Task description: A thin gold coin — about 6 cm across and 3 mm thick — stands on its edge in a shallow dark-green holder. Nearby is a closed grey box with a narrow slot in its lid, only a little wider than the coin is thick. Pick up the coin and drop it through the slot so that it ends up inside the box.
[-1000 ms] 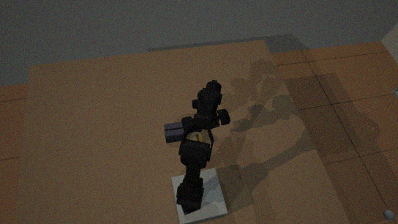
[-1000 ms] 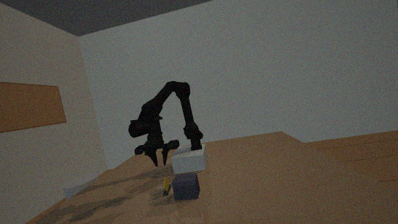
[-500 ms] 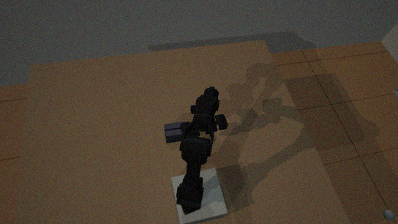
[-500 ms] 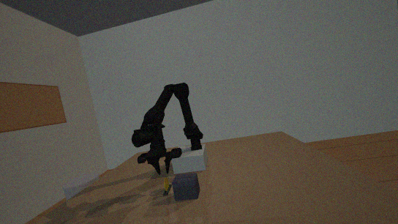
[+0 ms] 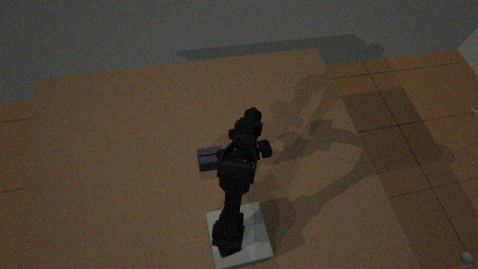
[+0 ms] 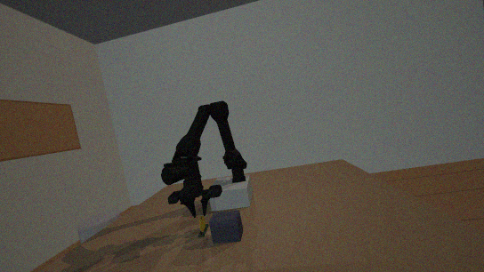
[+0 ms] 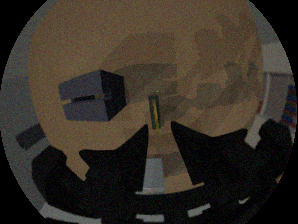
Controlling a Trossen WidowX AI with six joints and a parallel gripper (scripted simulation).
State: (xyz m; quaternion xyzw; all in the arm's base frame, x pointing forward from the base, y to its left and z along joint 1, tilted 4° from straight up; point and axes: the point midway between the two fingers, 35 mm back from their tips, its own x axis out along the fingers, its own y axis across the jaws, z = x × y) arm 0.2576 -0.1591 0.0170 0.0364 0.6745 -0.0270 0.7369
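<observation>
Wrist view shows the gripper (image 7: 160, 141) partly open and empty, fingers pointing down just above the gold coin (image 7: 154, 111), which stands on edge in its holder (image 6: 203, 233) beside the grey box (image 7: 93, 95).

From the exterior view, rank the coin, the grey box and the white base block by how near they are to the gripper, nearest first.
1. Coin: on edge directly under the open gripper, not yet touched.
2. Grey box: on the tabletop just right of the coin.
3. White base block: above the box in this view, at the arm's foot. It looks farthest, though depth is hard to judge.
</observation>
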